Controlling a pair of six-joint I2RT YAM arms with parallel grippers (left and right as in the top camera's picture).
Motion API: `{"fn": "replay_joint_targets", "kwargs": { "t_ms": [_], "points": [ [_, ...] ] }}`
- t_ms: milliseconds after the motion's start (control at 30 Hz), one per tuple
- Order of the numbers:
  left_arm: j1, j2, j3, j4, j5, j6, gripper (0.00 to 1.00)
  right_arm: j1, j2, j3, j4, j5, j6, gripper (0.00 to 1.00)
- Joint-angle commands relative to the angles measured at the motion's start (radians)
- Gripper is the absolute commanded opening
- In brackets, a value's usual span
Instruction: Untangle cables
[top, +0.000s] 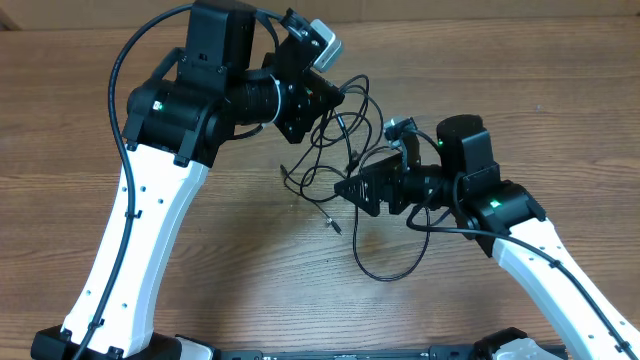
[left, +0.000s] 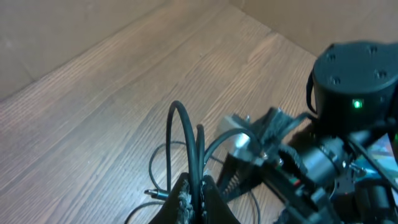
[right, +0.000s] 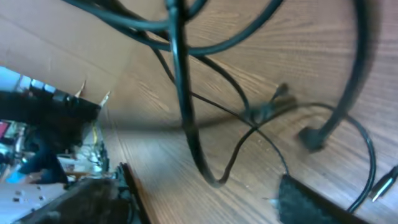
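The cables are thin black cords in a loose tangle hanging from my left gripper above the wooden table between the two arms, with one loop trailing toward the front. My left gripper is at the tangle's upper left. In the left wrist view it is shut on a black cable that arches upward, and a small plug lies to its left. My right gripper is at the tangle's lower right. In the right wrist view it is open, and a cable loop hangs just ahead of its fingers, not gripped.
The right arm's body fills the right of the left wrist view, close to the left gripper. A cardboard wall runs along the back of the table. Thicker arm cables hang beside the left arm.
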Motion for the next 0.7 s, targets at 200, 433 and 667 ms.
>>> {"fn": "replay_joint_targets", "kwargs": {
  "t_ms": [200, 433, 667],
  "points": [
    [-0.004, 0.005, 0.021, 0.012, 0.045, -0.08, 0.04, 0.026, 0.0, -0.004, 0.003, 0.12, 0.061, 0.32],
    [-0.004, 0.005, 0.021, 0.013, 0.061, -0.092, 0.04, 0.026, 0.0, -0.005, -0.002, 0.159, 0.1, 0.11],
    [-0.002, 0.005, 0.021, 0.011, -0.006, -0.091, 0.04, 0.026, 0.0, -0.005, -0.183, 0.48, 0.208, 0.04]
  ]
}}
